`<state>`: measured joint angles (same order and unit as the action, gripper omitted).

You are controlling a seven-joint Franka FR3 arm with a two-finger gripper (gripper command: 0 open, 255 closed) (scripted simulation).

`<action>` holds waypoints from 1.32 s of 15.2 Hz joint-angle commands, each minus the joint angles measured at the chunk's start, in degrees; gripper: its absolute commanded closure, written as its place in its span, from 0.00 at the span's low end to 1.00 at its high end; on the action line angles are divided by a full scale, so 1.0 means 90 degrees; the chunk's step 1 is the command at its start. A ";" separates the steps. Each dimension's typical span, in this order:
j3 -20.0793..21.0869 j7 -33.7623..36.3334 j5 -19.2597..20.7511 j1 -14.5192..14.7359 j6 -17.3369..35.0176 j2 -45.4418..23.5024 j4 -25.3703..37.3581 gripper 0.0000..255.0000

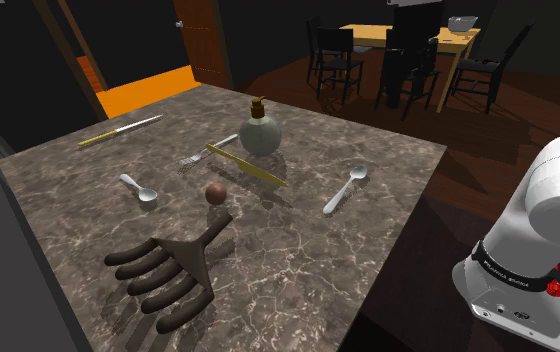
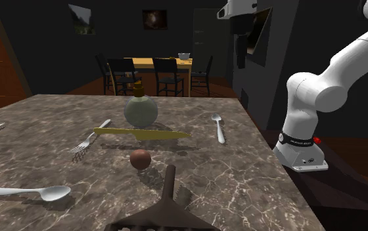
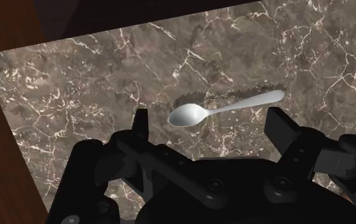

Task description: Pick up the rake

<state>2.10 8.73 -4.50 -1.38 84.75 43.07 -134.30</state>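
Note:
The rake is dark brown, with several thick curved tines and a short handle. It lies flat at the near corner of the marble table in the shoulder view. Its handle points toward a small brown ball. My gripper hangs high above the table's far right side, well away from the rake. In the wrist view the gripper is open, its fingers wide apart and holding nothing. A silver spoon lies on the marble far below it.
A round bottle, a yellow knife, a fork, a second spoon and another knife lie across the table. A dining table with chairs stands behind. The robot base is beside the table.

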 commanded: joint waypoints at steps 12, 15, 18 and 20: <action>0.2254 0.3750 -0.1408 -0.0180 0.0871 0.0196 -0.0416 0.00; 0.2930 0.4772 -0.1673 -0.0335 0.1197 -0.0091 -0.0249 0.00; 0.3637 0.5803 -0.1824 -0.0586 0.1541 -0.0508 0.0032 0.00; 0.4133 0.6504 -0.1843 -0.0817 0.1772 -0.0851 0.0279 0.00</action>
<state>36.72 63.56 -20.84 -7.67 99.24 37.18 -132.82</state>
